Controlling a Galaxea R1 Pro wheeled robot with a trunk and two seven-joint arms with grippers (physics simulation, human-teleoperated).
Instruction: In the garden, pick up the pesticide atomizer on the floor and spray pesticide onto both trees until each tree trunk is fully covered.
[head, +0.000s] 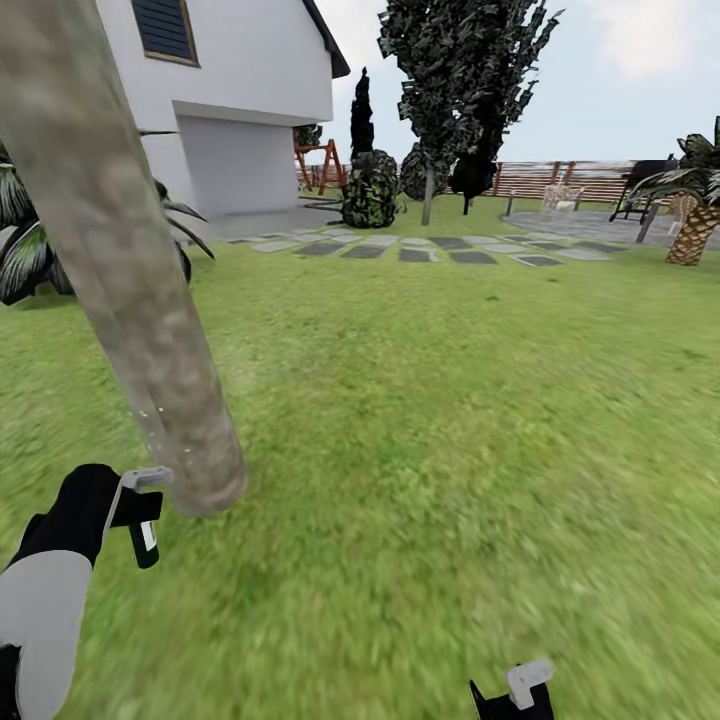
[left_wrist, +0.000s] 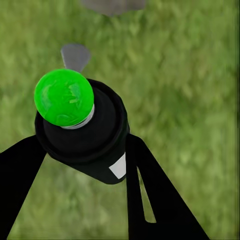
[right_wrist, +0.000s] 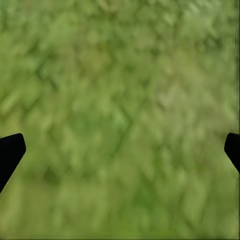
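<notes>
- A wide green lawn (head: 450, 400) fills the garden, running back to a white house (head: 230, 90), a row of grey paving slabs (head: 420, 248) and a brown slat fence (head: 560, 178).
- A thick, mottled grey-beige tree trunk (head: 130, 270) leans across the near left of the head view, its base meeting the grass just beside the robot's left arm.
- Farther back stand a tall dark-leaved tree (head: 450, 70), a narrow black cypress (head: 361, 115) and, at far right, a short palm (head: 695, 225).
- The left gripper (head: 130, 510) pinches the spray bottle (head: 143, 535) between its two black fingers (left_wrist: 150, 190); the grey nozzle points toward the trunk base, close to it.
- In the left wrist view the bottle's (left_wrist: 90, 135) dark body carries a bright green round part and a small white label.
- The right gripper (right_wrist: 120, 147) hangs low over bare grass, jaws spread wide with nothing between them.
</notes>
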